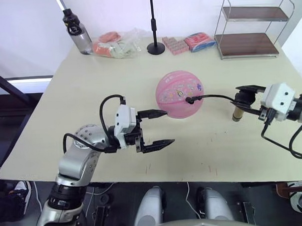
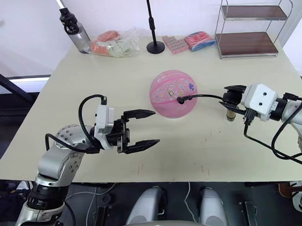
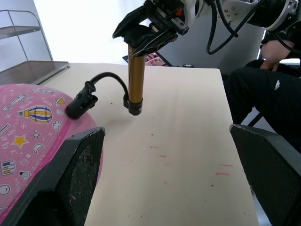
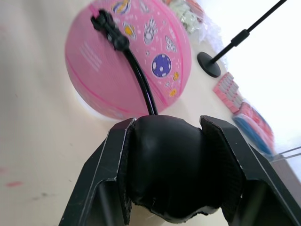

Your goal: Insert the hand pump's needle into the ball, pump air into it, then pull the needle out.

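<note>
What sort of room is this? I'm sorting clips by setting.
Probably an indoor lab or test room: a plain beige table against a white wall, a black stand, a wire shelf and scattered props.

needle (image 3: 74,109): metal pin hidden, only its black fitting shows against the ball (image 1: 179,93)
pump (image 3: 136,73): top end covered by the right gripper (image 3: 149,34)
ball's far side: hidden in the left wrist view, cut off by the picture's edge
person (image 3: 263,101): cut by the picture's edge

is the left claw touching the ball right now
No, the left claw is open and sits on the near side of the ball.
</note>
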